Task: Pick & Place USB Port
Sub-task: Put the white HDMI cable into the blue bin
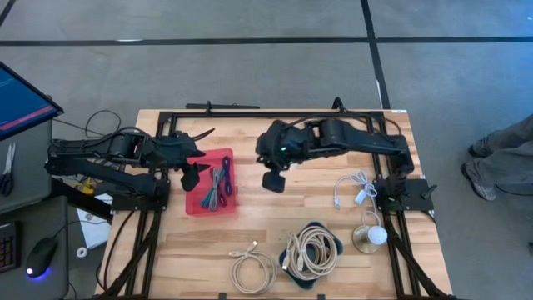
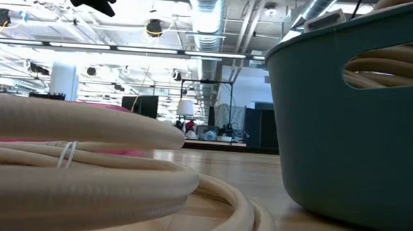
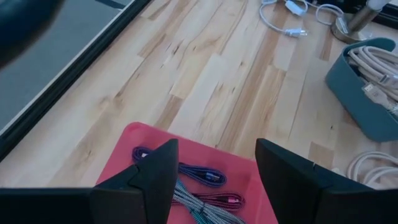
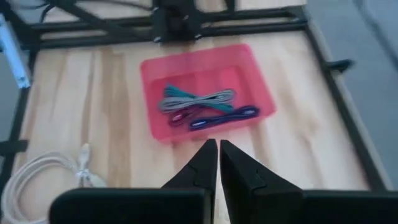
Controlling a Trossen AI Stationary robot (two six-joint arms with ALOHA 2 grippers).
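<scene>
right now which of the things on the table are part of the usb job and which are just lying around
Part of the job:
- red tray, left side of the table
- USB cables bundled inside it
- left gripper, jaws open, at the tray's edge
- right gripper, jaws shut, over bare table

Lying about:
- teal basket of beige cables
- loose beige coil
- white cable
- small lamp
</scene>
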